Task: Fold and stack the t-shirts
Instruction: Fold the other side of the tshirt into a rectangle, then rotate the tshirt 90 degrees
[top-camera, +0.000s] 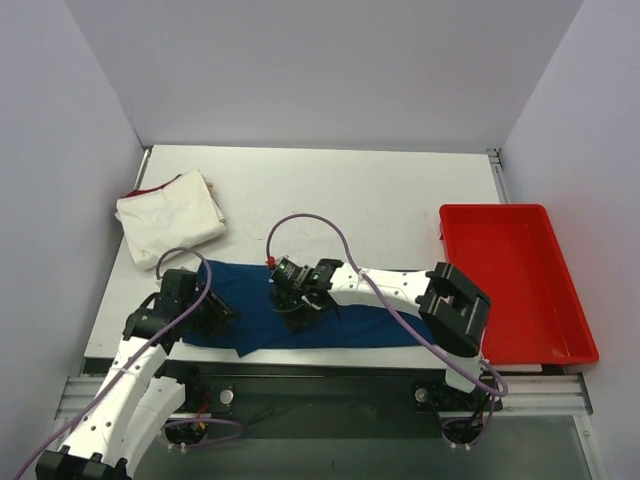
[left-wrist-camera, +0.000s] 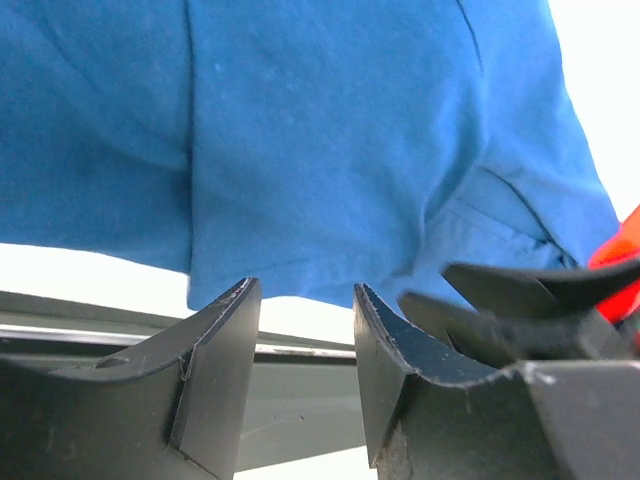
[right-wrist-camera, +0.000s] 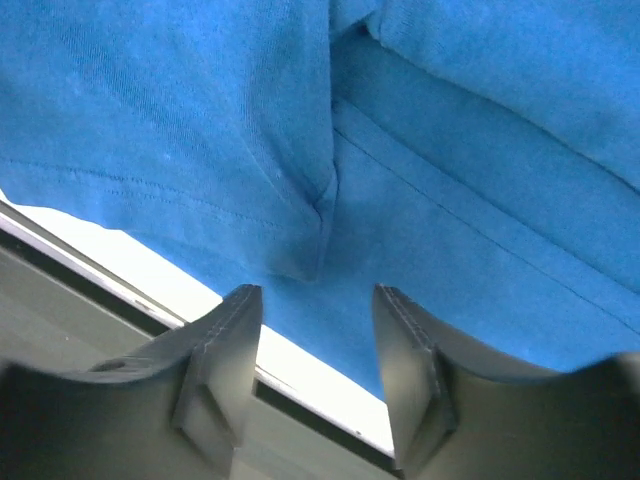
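No readable txt, labels, brands or nos. in any view, incl. on the blue t-shirt (top-camera: 350, 328).

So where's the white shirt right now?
In the top view, the white shirt sits folded at the far left of the table, just beyond the blue shirt and well away from the red tray on the right.

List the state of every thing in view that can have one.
blue t-shirt, folded into a long strip, lying flat, not held.
white t-shirt, folded, lying apart at the far left.
red tray, empty, at the right.
left gripper, open, at the strip's left end.
right gripper, open, over the strip's middle.
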